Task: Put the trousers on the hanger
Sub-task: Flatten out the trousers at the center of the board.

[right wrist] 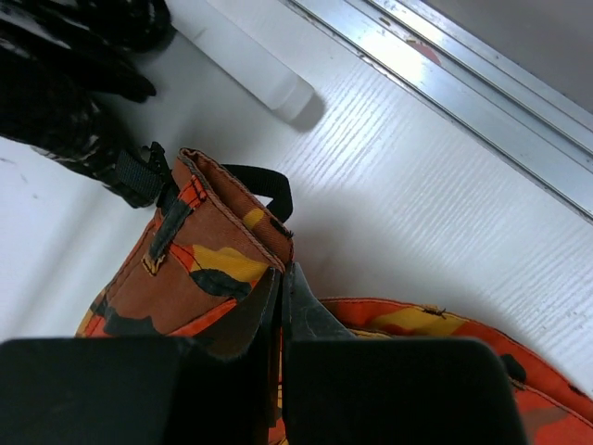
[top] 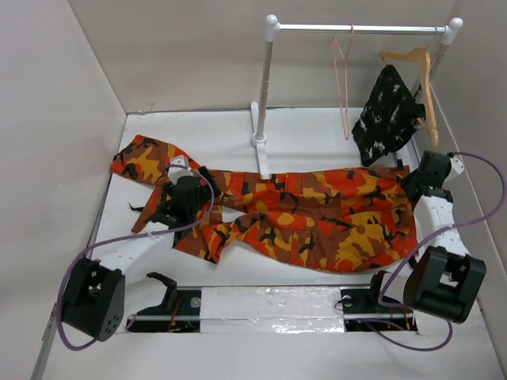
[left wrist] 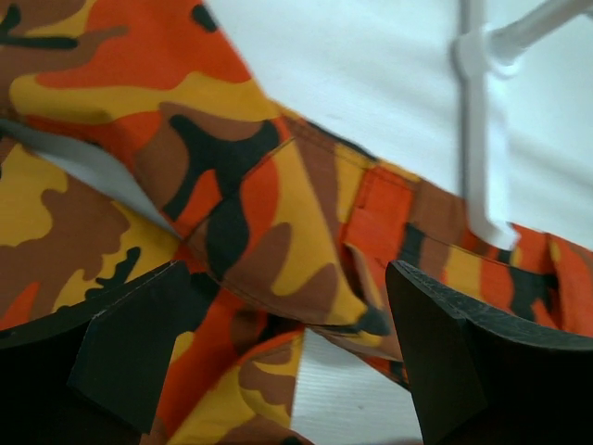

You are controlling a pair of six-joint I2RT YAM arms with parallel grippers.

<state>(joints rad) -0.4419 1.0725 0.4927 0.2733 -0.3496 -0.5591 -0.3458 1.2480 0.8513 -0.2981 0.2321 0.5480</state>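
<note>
The camouflage trousers (top: 317, 218) lie flat across the table, legs to the left and waistband to the right. My left gripper (top: 186, 198) is open low over the legs; in the left wrist view its fingers (left wrist: 130, 343) straddle folded fabric (left wrist: 241, 213). My right gripper (top: 416, 186) is shut on the waistband edge (right wrist: 204, 250), which stands up from the table between the closed fingertips (right wrist: 281, 297). The pink wire hanger (top: 342, 79) hangs from the rack rod at the back, apart from both grippers.
A white clothes rack (top: 265, 95) stands at the back, its left foot (left wrist: 477, 120) on the trousers' far edge. A wooden hanger (top: 420, 71) with a black speckled garment (top: 388, 115) hangs at the right. Walls close the table's sides; a metal rail (right wrist: 463, 83) runs along the right edge.
</note>
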